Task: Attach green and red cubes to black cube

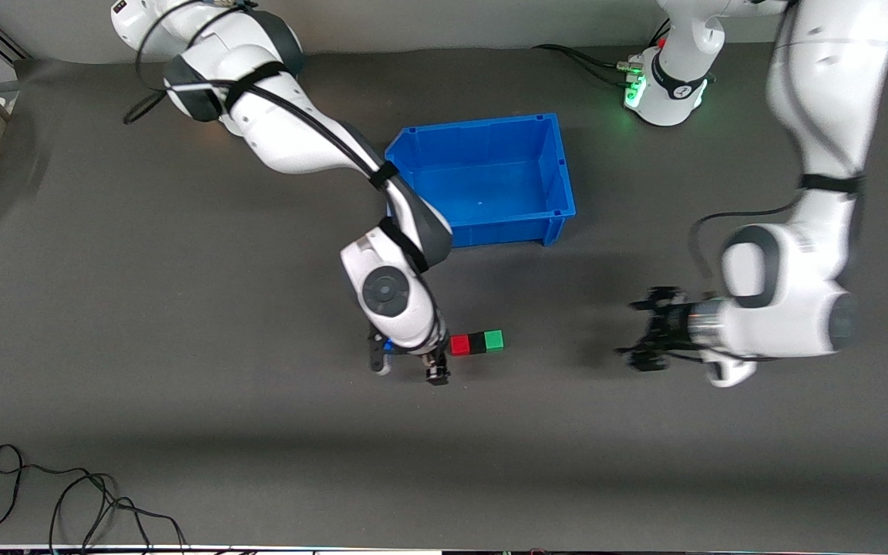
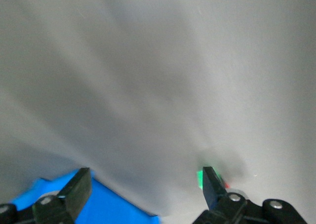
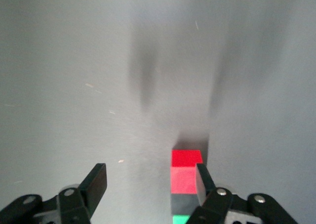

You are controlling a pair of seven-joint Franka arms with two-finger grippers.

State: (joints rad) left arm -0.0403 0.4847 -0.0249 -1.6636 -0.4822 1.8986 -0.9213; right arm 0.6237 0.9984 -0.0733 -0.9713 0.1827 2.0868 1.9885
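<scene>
You see red cube (image 1: 459,344), black cube (image 1: 477,343), green cube (image 1: 494,341) joined in a row, nearer than the blue bin (image 1: 490,179). Right gripper (image 1: 408,368) beside red cube, fingers spread, holding nothing. Left gripper (image 1: 639,333) spread, empty, toward the left arm's end.

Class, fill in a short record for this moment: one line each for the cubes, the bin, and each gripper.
cubes: red cube, black cube and green cube in one touching row on the table, black in the middle
bin: blue bin, farther from the front camera than the cubes
right gripper: jaws open, beside the red cube
left gripper: jaws open, toward the left arm's end, apart from the cubes
</scene>
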